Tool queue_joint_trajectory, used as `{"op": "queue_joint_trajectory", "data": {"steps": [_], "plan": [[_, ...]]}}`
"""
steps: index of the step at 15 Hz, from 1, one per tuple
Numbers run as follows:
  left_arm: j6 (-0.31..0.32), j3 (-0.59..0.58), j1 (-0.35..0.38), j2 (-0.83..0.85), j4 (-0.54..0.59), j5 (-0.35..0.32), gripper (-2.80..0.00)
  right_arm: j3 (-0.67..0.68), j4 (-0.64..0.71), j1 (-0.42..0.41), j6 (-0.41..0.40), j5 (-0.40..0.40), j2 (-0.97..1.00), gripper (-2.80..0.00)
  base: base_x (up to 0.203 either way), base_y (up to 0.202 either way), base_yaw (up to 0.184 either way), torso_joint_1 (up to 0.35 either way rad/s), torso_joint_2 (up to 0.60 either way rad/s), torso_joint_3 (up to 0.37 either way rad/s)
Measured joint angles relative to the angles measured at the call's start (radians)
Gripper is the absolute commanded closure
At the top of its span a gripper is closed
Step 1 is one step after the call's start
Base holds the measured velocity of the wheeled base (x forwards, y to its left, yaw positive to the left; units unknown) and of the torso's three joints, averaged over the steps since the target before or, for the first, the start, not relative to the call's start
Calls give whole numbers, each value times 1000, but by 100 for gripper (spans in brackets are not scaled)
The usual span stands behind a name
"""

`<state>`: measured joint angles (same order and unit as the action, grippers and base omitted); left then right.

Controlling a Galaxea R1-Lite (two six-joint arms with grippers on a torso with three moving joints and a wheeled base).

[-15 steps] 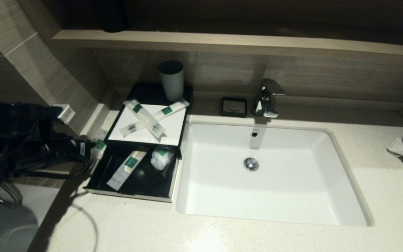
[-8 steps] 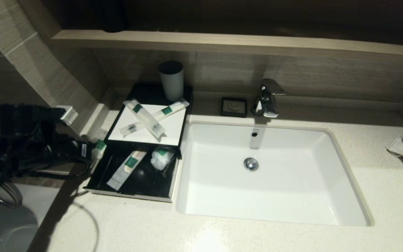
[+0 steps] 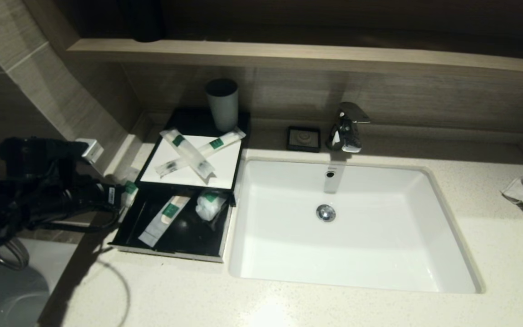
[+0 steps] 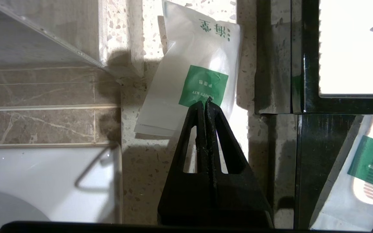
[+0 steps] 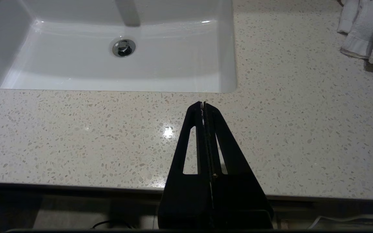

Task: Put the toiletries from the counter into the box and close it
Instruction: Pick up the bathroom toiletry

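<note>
One short packet lies on the desk just left of the box. The left gripper has crept nearer, jaws closed, empty, tips over its green label; pickup looks next. Its long axis runs along the box's side. The right gripper idles closed near the basin.
</note>
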<state>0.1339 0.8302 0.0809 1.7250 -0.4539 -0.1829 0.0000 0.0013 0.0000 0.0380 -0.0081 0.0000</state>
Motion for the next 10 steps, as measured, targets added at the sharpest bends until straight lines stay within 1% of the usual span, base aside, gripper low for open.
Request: {"op": "queue_joint_trajectory", "data": {"steps": [4,10], "plan": [[8,1,0,12,-32,1,0,0,0,0,0,0,0,0,0,0,0,0,0,0],[10,3,0,27,-44,2,0,0,0,0,0,0,0,0,0,0,0,0,0,0]]}}
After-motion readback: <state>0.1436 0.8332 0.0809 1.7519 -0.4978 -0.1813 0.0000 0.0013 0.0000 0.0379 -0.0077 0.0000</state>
